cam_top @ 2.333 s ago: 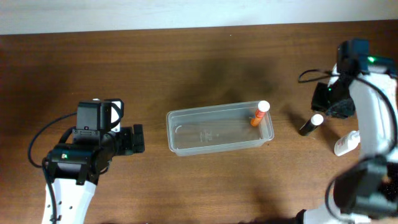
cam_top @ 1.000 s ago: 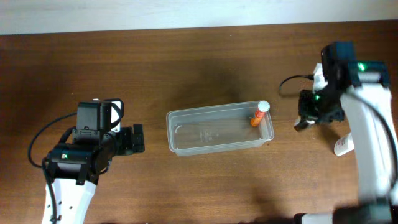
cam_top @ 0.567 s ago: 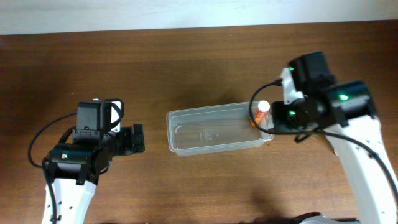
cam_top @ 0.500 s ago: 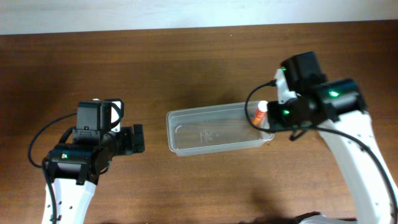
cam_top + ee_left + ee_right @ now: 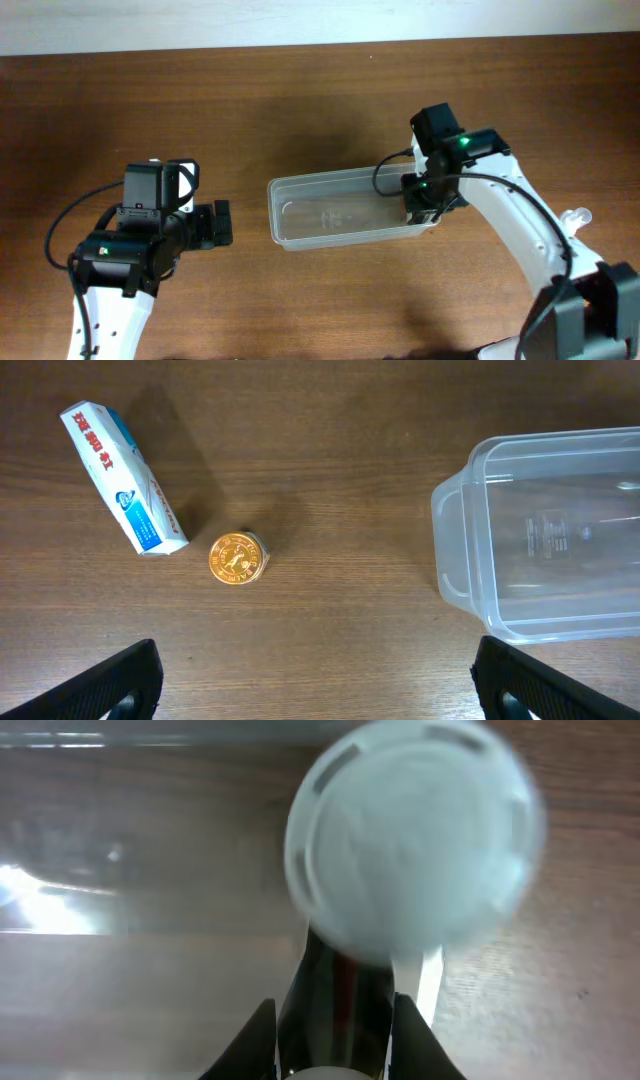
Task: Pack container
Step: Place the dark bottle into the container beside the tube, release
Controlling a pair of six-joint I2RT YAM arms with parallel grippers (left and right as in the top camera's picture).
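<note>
The container is a clear, shallow plastic tub at the table's middle. It also shows in the left wrist view. My right gripper hangs over its right end, shut on a small dark bottle held between its fingers. Just beyond the bottle, the round white cap of a tube shows in the right wrist view. The container's clear wall is to its left. My left gripper is open and empty left of the container, its fingers wide apart above bare wood.
A white and blue carton and a small round gold tin lie on the table left of the container. A small white bottle lies at the far right.
My right gripper took the dark bottle from the table's right side and carried it left to the container's right end. It now hides the orange tube from overhead. The left arm has not moved.
</note>
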